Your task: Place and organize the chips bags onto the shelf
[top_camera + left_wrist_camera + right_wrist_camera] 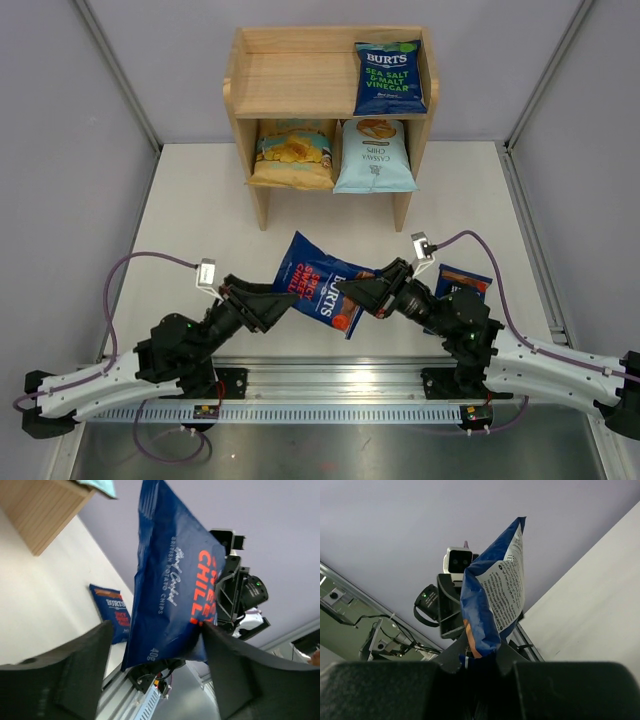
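The right gripper [350, 292] is clamped on one end of the chilli bag [318, 279], which is held off the table [200, 220]. In the right wrist view the jaws [480, 657] pinch the bag's [495, 600] bottom edge, and it rises straight out beyond the fingertips.

The left gripper [288, 300] faces it from the other side with its jaws spread wide. In the left wrist view the bag [172, 585] hangs between the two fingers [82, 667]. Its lower corner meets the far finger in that view, though I cannot tell if they actually touch; the near finger stands clear of it.

A second Burts bag [466, 282] lies flat on the table just behind the right gripper, partly under that arm.

Ahead of both grippers stands the shelf [290, 80]. A sea-salt bag [389, 77] is on the right of its upper tier. The yellow bag [292, 152] and cassava bag [374, 155] sit side by side below.
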